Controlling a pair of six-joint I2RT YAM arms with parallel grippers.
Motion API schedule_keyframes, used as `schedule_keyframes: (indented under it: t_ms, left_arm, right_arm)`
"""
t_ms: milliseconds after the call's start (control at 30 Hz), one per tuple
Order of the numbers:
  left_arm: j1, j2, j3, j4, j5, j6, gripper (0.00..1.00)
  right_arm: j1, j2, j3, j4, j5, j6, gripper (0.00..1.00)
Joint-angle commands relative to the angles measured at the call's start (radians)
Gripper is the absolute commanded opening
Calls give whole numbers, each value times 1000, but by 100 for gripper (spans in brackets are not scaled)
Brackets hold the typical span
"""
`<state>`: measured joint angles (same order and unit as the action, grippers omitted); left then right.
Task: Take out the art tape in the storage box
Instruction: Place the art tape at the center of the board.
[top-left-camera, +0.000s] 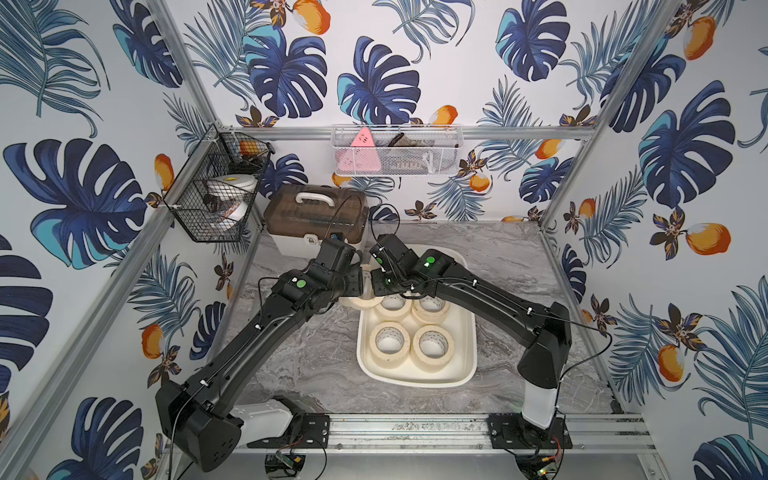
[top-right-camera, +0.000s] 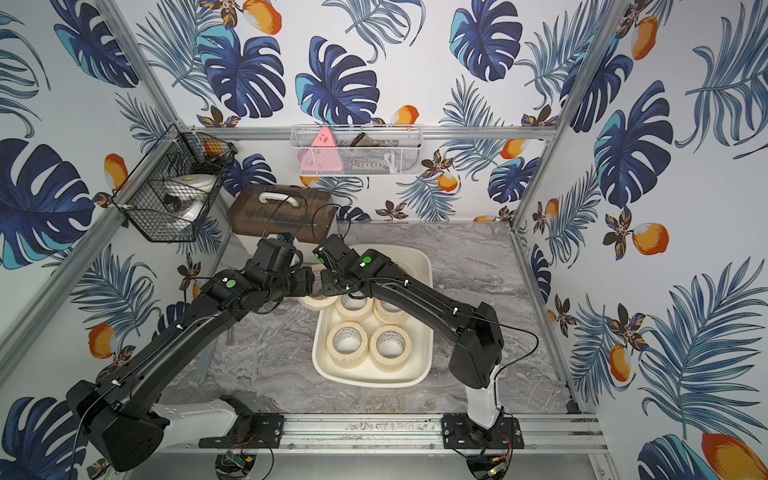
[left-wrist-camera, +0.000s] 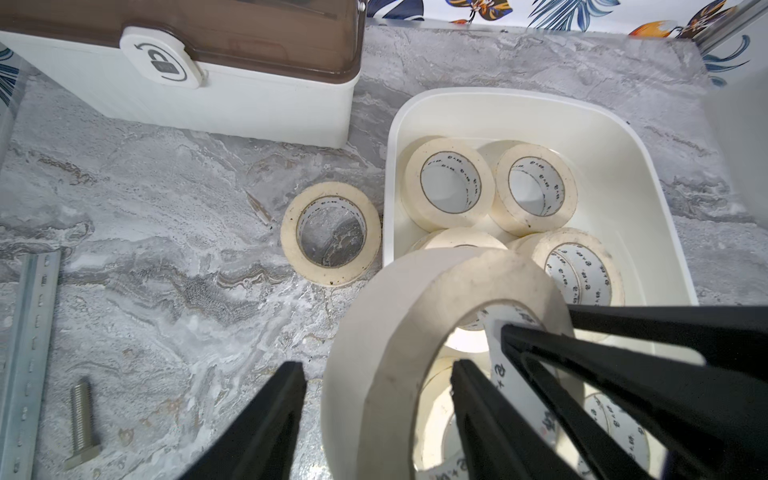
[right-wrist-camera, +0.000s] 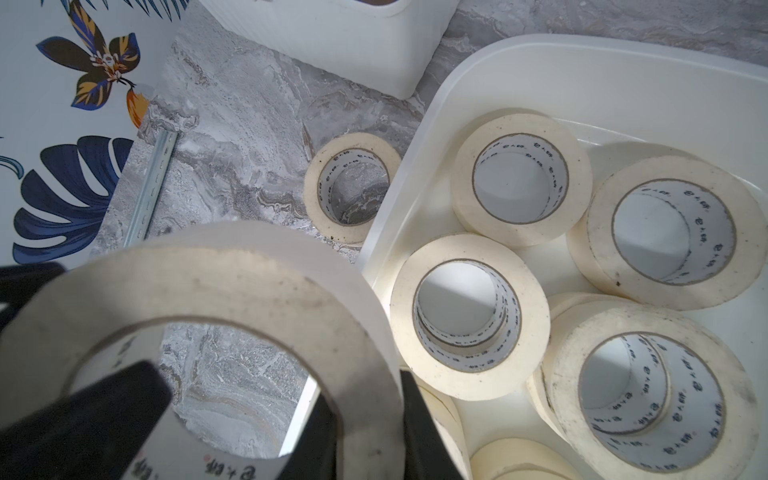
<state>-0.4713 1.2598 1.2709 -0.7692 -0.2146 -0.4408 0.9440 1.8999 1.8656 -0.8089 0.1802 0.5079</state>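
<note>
Right claw (left-wrist-camera: 538, 320) pinching tape roll (left-wrist-camera: 415, 291) wall over box (left-wrist-camera: 623, 137) rim; left claw (left-wrist-camera: 378, 365) spread astride same roll wall.

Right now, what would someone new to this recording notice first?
Both arms meet above the left rim of the storage box, where the right gripper has its jaws shut on the wall of a lifted tape roll, while the left gripper straddles the opposite wall with open jaws. A loose roll lies flat on the marble table beside the box; several more rolls rest inside it.
</note>
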Motion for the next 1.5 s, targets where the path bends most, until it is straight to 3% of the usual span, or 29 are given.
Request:
schedule_keyframes:
  t_ms: [0,167,233,333,600,833,1067,1233,1467]
  left_arm:
    - [0,8,-5,-2,-4,20,55]
    - [-2,12,-10,1,-10,15,32]
    - [-1,9,-14,6,-8,14,22]
    - [0,7,-21,17,-1,12,14]
    - [-1,10,-30,36,3,-8,0]
    - [0,20,-21,38,-87,-58,0]
    - [16,28,-19,38,-309,-177,0]
    - [92,35,-57,79,-359,-270,0]
    - [251,81,-128,152,-315,-359,0]
  right_arm:
    - [6,-9,5,-5,25,9,0]
    - [12,-18,-6,-2,30,10,6]
    - [12,-21,-9,-4,29,12,13]
    - [12,-32,-19,3,19,7,29]
    - [12,-107,-82,47,-6,-3,48]
    - [12,-198,-150,70,4,7,61]
    - [7,-285,-224,82,54,4,67]
    - [-10,-324,-275,85,72,8,67]
    - [-53,-358,-336,92,49,22,67]
